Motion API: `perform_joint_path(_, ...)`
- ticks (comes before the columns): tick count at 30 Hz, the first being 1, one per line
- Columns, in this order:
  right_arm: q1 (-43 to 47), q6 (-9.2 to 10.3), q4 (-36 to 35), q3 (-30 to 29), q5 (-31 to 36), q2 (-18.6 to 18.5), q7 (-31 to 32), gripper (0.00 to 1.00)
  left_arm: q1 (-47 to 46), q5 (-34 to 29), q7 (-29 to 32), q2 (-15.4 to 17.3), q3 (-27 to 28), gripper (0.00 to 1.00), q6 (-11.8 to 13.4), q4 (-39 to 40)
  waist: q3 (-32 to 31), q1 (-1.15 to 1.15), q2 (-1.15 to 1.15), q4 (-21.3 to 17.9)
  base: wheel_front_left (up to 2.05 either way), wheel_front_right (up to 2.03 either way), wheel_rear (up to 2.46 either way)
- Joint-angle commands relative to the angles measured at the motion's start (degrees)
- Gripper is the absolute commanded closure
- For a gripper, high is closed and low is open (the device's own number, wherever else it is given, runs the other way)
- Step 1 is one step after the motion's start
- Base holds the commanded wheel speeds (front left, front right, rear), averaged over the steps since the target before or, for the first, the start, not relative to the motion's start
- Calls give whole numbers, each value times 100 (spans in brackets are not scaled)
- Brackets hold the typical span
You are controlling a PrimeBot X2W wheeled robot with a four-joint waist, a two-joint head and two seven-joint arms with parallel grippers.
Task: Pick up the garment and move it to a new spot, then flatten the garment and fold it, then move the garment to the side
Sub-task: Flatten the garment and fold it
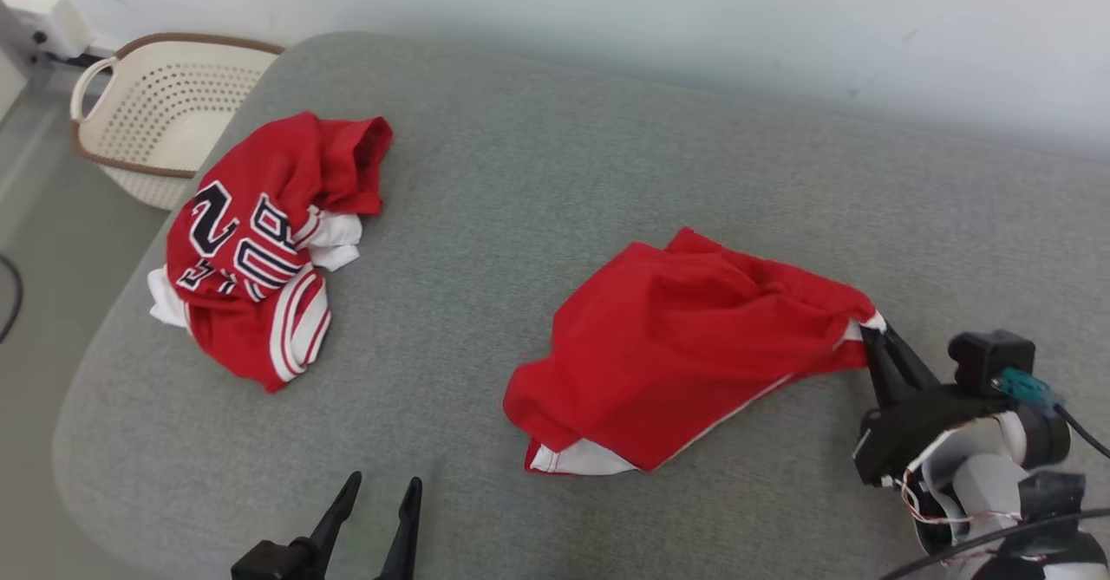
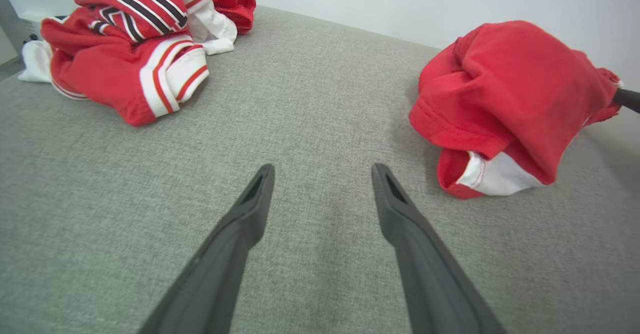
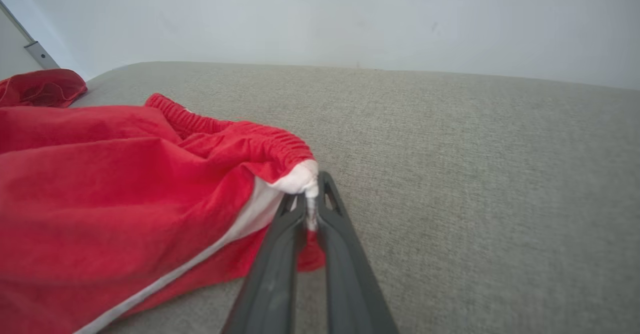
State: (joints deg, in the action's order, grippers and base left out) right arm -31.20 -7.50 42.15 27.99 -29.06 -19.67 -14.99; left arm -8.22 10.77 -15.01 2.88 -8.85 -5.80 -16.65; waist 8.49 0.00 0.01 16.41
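Observation:
The garment (image 1: pixel 676 346) is a pair of red shorts with white trim, crumpled at the middle right of the grey cushion (image 1: pixel 520 172). My right gripper (image 1: pixel 876 337) is shut on the shorts' right corner by the elastic waistband; in the right wrist view the gripper (image 3: pixel 311 201) pinches red and white cloth (image 3: pixel 125 199) between its fingertips. The left gripper (image 1: pixel 380 489) is open near the front edge, empty, well left of the shorts. In the left wrist view that gripper (image 2: pixel 322 169) spreads over bare cushion, with the shorts (image 2: pixel 505 99) ahead to the right.
A second red jersey (image 1: pixel 260 242) with dark lettering and white stripes lies bunched at the cushion's left; the left wrist view has the jersey (image 2: pixel 130 34) at the upper left. A cream perforated basket (image 1: pixel 160 112) stands on the floor beyond the left edge. A pale wall runs behind.

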Motion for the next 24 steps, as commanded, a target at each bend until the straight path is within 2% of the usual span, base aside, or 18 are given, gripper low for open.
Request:
perform_joint_path(1,133,2,-14,-51,63,-36,-28,100,14,12,-27,2,-32,0,-10,15,-76,0,-1,-178,0,0,0)
perform_joint_path(6,410,2,-12,-223,156,-110,-28,100,-90,56,-27,3,-179,0,-31,23,-158,0,-1,-472,0,0,0)
perform_joint_path(7,456,2,12,-281,155,-114,-28,86,-106,56,-27,1,-220,0,-37,24,-172,0,-1,-523,0,0,0)
perform_joint_path(9,534,2,87,-319,194,-90,-28,0,-123,76,-27,3,-266,0,-48,13,-209,0,-1,-630,0,0,0)
perform_joint_path(14,731,2,-110,-449,201,-20,-28,0,-128,123,-27,2,-381,0,-61,22,-322,0,-1,-882,0,0,0)
perform_joint_path(24,1393,2,-973,-848,495,163,-18,0,-167,166,-27,4,-625,0,-137,36,-537,0,-1,-1350,0,0,0)
